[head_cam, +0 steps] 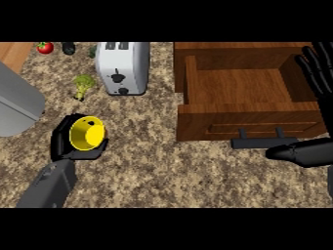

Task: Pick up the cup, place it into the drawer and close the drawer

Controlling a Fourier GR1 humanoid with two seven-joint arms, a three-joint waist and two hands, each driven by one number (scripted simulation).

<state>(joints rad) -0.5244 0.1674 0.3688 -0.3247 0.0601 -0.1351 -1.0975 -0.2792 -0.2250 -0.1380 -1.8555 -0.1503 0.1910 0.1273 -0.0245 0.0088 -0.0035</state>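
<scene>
The yellow cup stood upright on the counter, left of the open drawer, mouth facing up toward the camera, the left hand curled round it. Lifting it clear before crossing the drawer's front wall seemed wise. The right hand rested open by the counter's right edge.

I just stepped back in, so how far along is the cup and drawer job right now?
Done: the left hand is curled round the yellow cup over the counter. Left: the drawer stands open with no cup in it, so placing and closing remain. The right hand is open beside it.
</scene>
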